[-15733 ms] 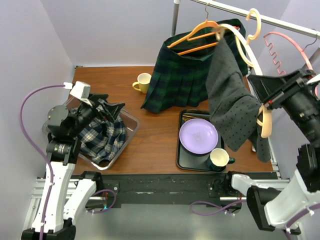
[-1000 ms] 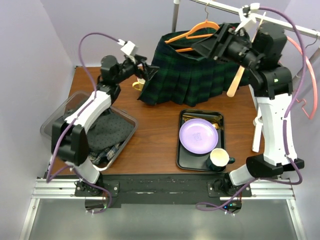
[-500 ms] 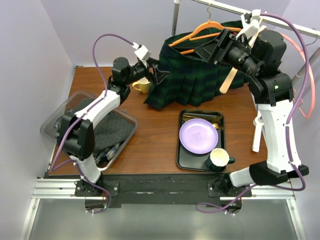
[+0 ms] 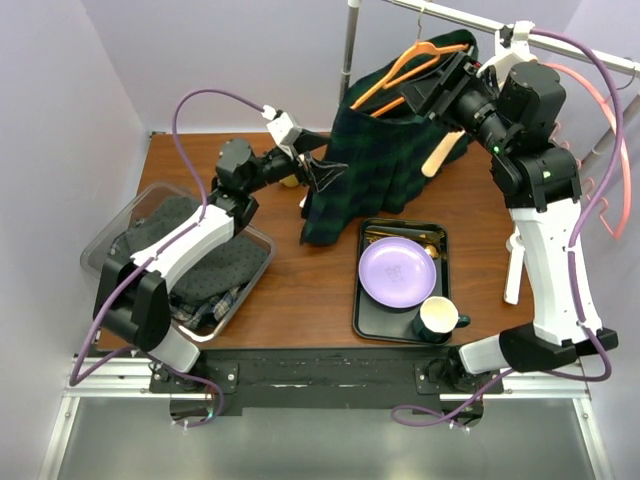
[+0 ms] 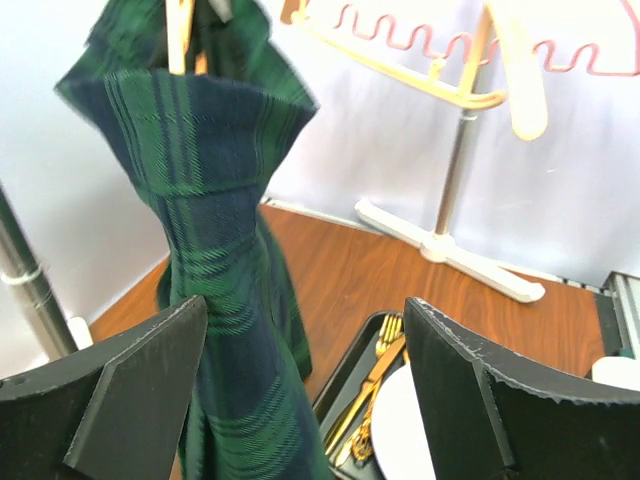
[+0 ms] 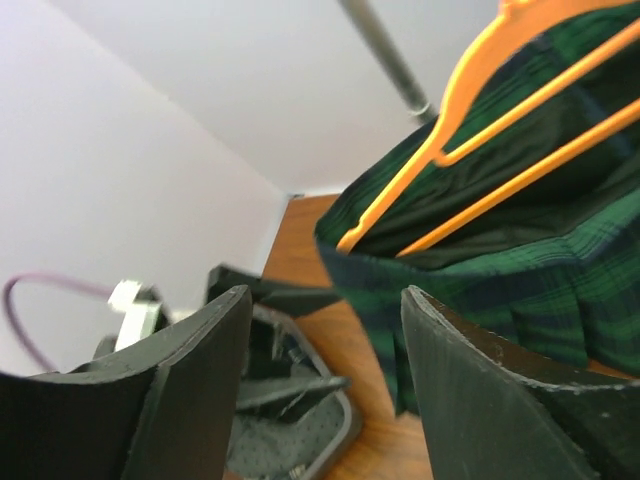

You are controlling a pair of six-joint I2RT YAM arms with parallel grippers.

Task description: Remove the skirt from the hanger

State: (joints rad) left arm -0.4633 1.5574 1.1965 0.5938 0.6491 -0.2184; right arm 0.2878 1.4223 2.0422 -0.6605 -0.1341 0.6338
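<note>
The dark green plaid skirt (image 4: 385,155) hangs bunched and narrow from a tilted orange hanger (image 4: 412,60) on the rack rod (image 4: 470,18). My left gripper (image 4: 325,176) is open at the skirt's lower left edge. In the left wrist view the skirt (image 5: 215,260) hangs between the jaws near the left finger (image 5: 120,400), and the left gripper (image 5: 305,310) is not closed on it. My right gripper (image 4: 435,88) is open beside the hanger's right arm. In the right wrist view the right gripper (image 6: 325,300) is open below the hanger (image 6: 470,110) and holds nothing.
A black tray (image 4: 365,300) holds a purple plate (image 4: 397,272), a dark mug (image 4: 437,317) and gold cutlery (image 5: 385,375). A clear bin (image 4: 255,235) of clothes sits at the left. A pale wooden hanger (image 4: 440,150) and a pink hanger (image 4: 612,130) hang at the right, near the white stand foot (image 5: 450,250).
The skirt has turned and folded narrower as the hanger tipped up. My left gripper has moved right and now straddles the skirt's edge. My right gripper has moved toward the hanger.
</note>
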